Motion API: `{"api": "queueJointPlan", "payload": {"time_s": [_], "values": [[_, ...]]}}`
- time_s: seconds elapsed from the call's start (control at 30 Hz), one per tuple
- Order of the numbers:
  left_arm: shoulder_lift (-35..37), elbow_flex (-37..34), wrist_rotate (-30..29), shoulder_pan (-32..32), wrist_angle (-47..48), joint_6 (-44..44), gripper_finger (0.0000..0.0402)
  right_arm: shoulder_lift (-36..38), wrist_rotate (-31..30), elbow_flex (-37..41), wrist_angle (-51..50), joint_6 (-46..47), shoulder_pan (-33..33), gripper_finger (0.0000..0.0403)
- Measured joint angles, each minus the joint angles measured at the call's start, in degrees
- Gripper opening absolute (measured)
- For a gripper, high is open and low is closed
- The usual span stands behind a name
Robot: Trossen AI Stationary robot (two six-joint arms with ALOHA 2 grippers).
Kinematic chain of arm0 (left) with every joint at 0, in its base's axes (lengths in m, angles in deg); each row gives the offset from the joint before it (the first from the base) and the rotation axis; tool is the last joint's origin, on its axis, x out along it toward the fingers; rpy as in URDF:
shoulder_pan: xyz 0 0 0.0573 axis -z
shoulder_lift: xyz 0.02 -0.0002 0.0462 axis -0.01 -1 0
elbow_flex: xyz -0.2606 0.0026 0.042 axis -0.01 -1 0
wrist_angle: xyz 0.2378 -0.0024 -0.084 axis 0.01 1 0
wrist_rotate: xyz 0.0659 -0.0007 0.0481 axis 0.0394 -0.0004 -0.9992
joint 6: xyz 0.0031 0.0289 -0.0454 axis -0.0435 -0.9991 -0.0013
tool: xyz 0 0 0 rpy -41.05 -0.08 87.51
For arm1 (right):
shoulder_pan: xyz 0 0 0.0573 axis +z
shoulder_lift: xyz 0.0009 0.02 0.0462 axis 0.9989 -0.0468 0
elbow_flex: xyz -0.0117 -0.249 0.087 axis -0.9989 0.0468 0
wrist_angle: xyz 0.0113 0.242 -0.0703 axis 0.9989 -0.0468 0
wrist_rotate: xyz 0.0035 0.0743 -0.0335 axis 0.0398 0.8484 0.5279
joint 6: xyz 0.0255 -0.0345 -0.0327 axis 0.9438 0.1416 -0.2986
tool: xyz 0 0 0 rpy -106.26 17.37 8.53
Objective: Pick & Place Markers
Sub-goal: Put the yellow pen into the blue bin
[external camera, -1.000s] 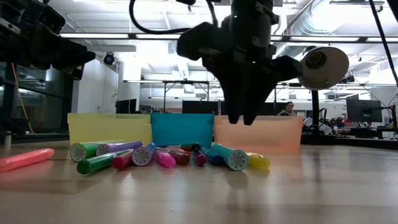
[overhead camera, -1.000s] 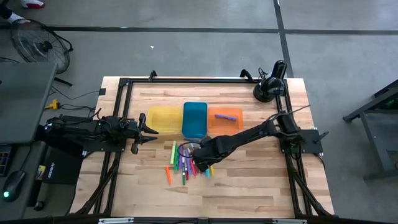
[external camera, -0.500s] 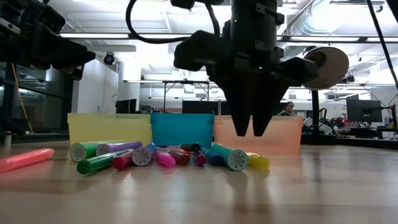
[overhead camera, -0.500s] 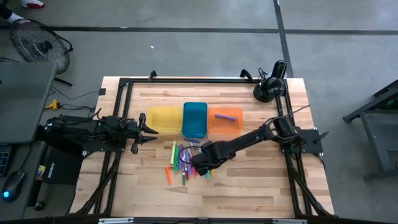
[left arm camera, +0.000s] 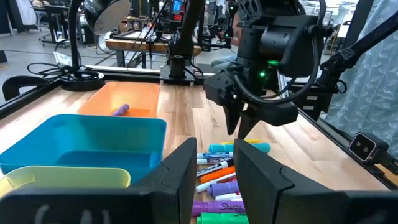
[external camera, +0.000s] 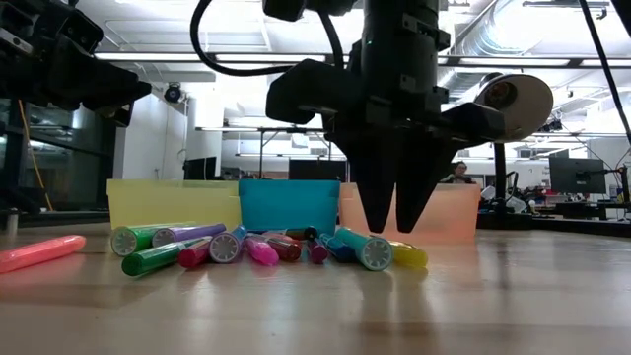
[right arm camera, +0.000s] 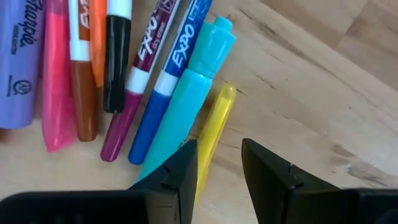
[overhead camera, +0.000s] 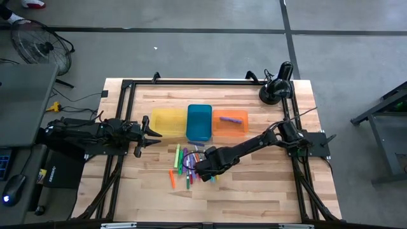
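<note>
Nearest the low camera we find a lone pink marker (external camera: 39, 251) lying apart from the rest on the wooden table (external camera: 493, 306). Behind it sits the heap of markers (external camera: 266, 247), a row of green, purple, pink, red, blue, teal and yellow barrels touching one another in front of the trays.

The right gripper (external camera: 396, 225) has come down since the earlier frames: a second ago its tips hung level with the trays' rims, and now they reach nearly to the table at the heap's right end. Seen from above, the arm has also drawn slightly toward the table's near edge. Its fingers (right arm camera: 174, 174) stand partly apart and hold nothing — in its wrist view the yellow marker (right arm camera: 214, 124) lies just under the gap between them, with the teal marker (right arm camera: 186, 106) touching its side. Close against that marker lie blue, maroon, black-capped, orange, pink and purple ones, so the yellow one is free only on its outer side.

Farther back stand the yellow tray (overhead camera: 169, 122), the blue tray (overhead camera: 199, 122) and the orange tray (overhead camera: 230, 123) side by side, a purple marker (overhead camera: 231, 118) lying in the orange one. Nothing there has shifted. The left gripper (overhead camera: 152, 132) waits beside the yellow tray as before, partly open and empty. A desk lamp (overhead camera: 275, 89) stands at the far right corner.
</note>
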Motion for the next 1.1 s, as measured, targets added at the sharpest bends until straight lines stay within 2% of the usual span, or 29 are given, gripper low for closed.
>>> {"api": "queueJointPlan", "payload": {"time_s": [0.63,0.97,1.1], "values": [[0.0,0.0,0.0,0.0,0.0,0.0,0.0104,-2.2,3.0,0.6,1.1,1.3,0.3,0.0114],[0.0,0.0,0.0,0.0,0.0,0.0,0.0104,-1.8,4.5,3.7,3.9,-4.9,0.4,0.0112],[0.0,0.0,0.0,0.0,0.0,0.0,0.0104,-1.8,4.5,3.7,3.8,-9.1,0.4,0.0095]]}}
